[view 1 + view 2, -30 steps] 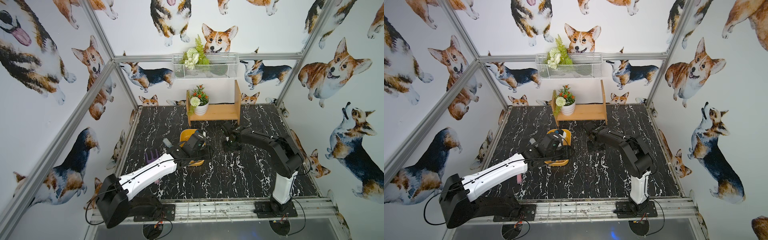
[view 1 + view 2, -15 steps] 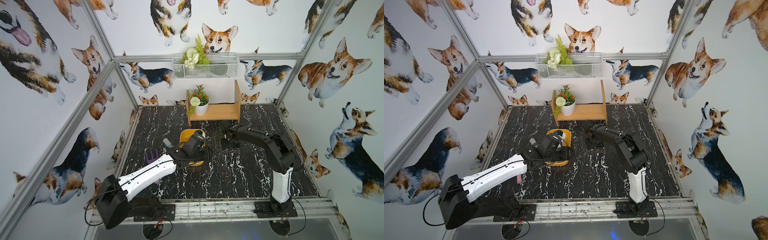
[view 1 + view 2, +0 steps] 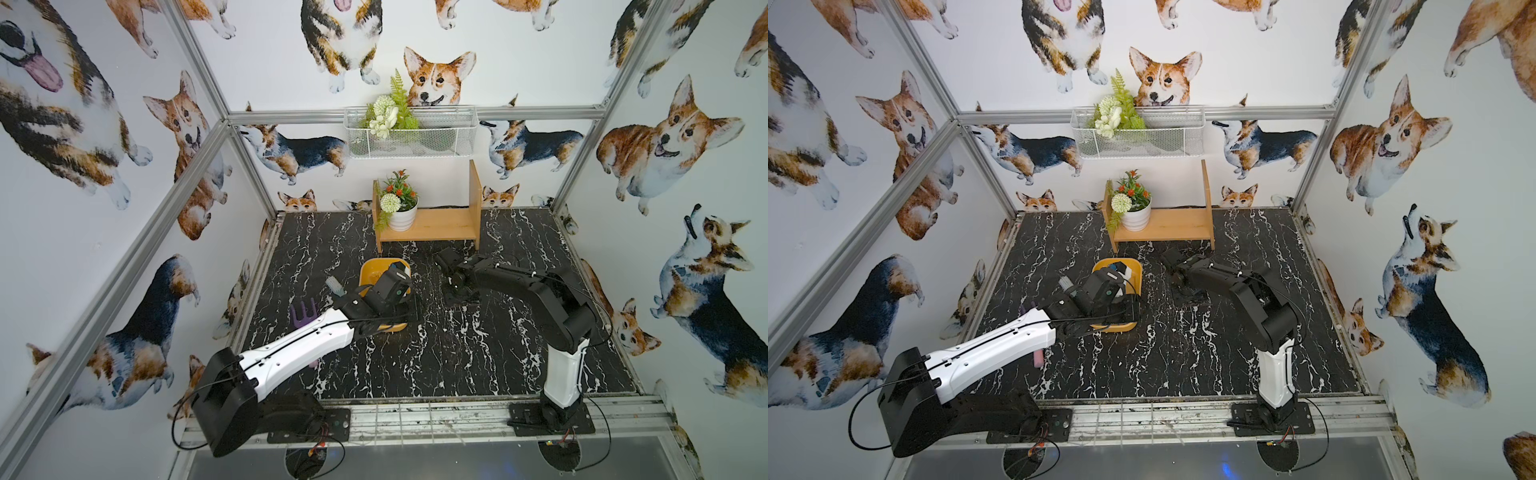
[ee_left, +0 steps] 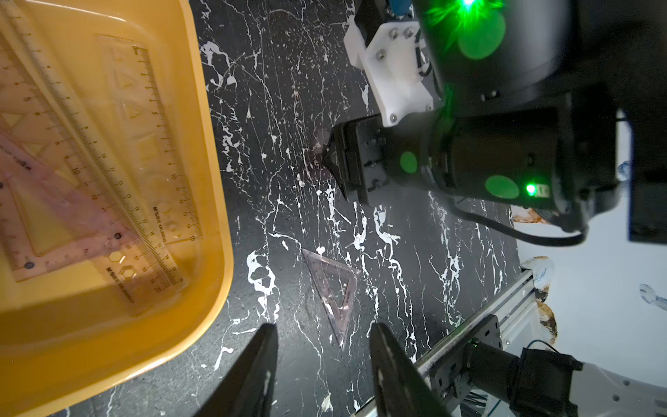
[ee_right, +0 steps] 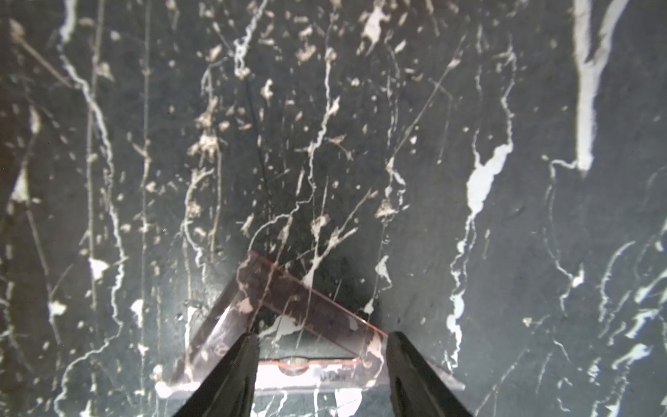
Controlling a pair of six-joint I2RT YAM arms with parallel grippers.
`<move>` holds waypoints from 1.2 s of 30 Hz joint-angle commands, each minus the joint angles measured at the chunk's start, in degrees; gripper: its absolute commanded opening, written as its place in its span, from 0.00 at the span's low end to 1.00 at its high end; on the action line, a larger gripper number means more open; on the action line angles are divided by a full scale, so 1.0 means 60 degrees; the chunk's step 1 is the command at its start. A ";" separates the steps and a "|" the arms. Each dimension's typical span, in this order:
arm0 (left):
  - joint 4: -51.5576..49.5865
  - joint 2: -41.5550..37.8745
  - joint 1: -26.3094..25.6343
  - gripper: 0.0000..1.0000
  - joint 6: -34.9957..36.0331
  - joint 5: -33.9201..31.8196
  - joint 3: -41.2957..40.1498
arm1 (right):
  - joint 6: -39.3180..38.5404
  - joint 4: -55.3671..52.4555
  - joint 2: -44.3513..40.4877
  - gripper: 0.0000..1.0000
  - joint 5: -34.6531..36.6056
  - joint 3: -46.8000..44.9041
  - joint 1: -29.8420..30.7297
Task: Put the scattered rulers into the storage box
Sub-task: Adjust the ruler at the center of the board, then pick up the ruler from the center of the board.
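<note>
The mustard-yellow storage box (image 4: pixel 213 180) holds several transparent rulers (image 4: pixel 108 162) and a pinkish set square (image 4: pixel 47 202); in both top views my left arm covers much of it (image 3: pixel 374 270) (image 3: pixel 1100 266). A small clear set square (image 4: pixel 335 289) lies on the black marble table beside the box. My left gripper (image 4: pixel 325 361) hangs open and empty just short of it. A pink-tinted set square (image 5: pixel 288 307) lies farther right, and my right gripper (image 5: pixel 325 361) (image 3: pixel 446 262) is low over it. Its fingers are apart and straddle the near edge. One corner sits beside a fingertip (image 5: pixel 400 353).
A purple pronged piece (image 3: pixel 304 318) and a small brush (image 3: pixel 334 284) lie left of the box. At the back stands a wooden shelf (image 3: pixel 432 226) with a potted plant (image 3: pixel 399 208). A white wire basket (image 3: pixel 409 133) hangs on the wall above.
My right gripper has shifted slightly to the left, and the right elbow has moved. The left arm has stayed put. Both grippers' openings look unchanged.
</note>
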 commanded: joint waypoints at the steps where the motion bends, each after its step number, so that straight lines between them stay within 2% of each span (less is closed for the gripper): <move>1: 0.0152 0.0002 -0.0009 0.48 -0.0025 0.0033 0.0075 | 0.0146 -0.0230 -0.0272 0.62 0.0004 -0.0571 0.0067; 6: 0.0139 -0.0002 -0.0027 0.48 -0.0036 0.0019 0.0126 | 0.0257 -0.0152 -0.0957 0.62 0.0119 -0.1312 0.0105; 10: 0.0166 0.0117 -0.0079 0.48 -0.0040 0.0011 0.0242 | 0.0261 -0.0166 -0.1469 0.67 0.0173 -0.1764 0.0111; 18: 0.0393 0.0663 -0.0472 0.48 -0.0135 -0.0013 0.0581 | 0.0217 0.0014 -0.1871 0.67 -0.0074 -0.2381 -0.0142; 25: 0.1221 0.1058 -0.0522 0.48 -0.0528 0.0368 0.0426 | 0.0026 0.0362 -0.1942 0.64 -0.0863 -0.2408 -0.0403; 36: 0.2332 0.1466 -0.0536 0.46 -0.1176 0.0510 0.0301 | -0.0253 0.0039 -0.1750 0.51 -0.1462 -0.1461 -0.0757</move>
